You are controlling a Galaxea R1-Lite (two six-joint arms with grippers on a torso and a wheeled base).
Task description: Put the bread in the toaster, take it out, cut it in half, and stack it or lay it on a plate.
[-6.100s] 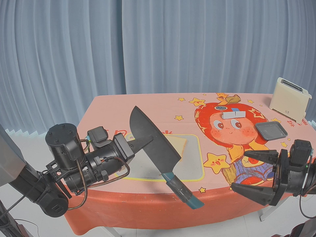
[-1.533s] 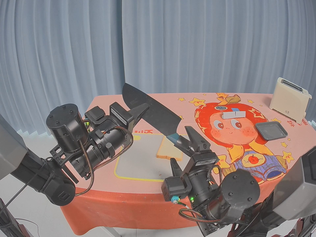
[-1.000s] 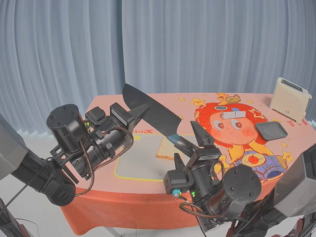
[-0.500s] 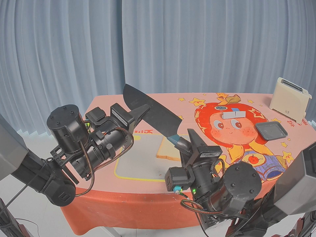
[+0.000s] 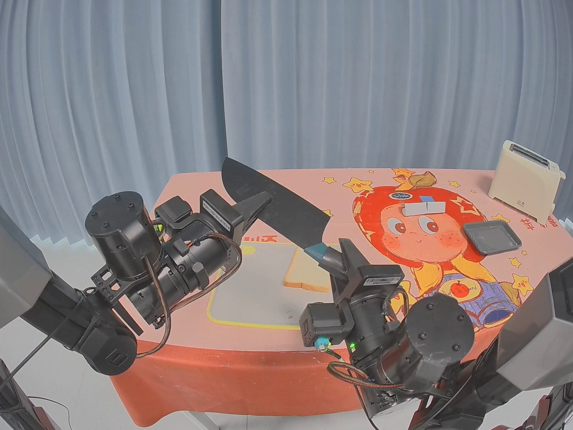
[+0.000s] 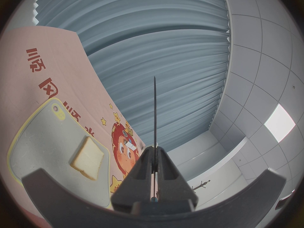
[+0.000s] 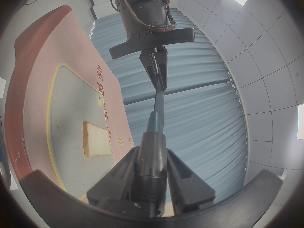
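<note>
The left hand [image 5: 261,200] [image 6: 154,157] is up over the counter with the pink cartoon cloth [image 5: 191,189]. Its two fingers are squeezed tight on the flat blade of a big dark kitchen knife with a blue-green and grey handle [image 5: 283,209] [image 6: 154,111] [image 7: 155,146]. The knife hangs in the air. Its tip points up and away, and its handle slants down toward the right.

Under the knife, a grey cutting board with a yellow rim [image 5: 250,288] [image 6: 38,136] [image 7: 69,111] lies flat on the cloth. A pale square slice of bread [image 5: 303,273] [image 6: 88,158] [image 7: 96,142] lies flat on the right side of the board. The knife is not touching it.

The right hand [image 5: 341,262] [image 7: 153,162] is next. Its fingers are closed around the grey end of the knife handle, so both hands hold the one knife.

Farther right, a dark grey flat plate with a low rim [image 5: 491,236] sits on the cloth. A cream box-shaped toaster [image 5: 525,180] stands at the far right corner of the counter, well apart from the bread.
</note>
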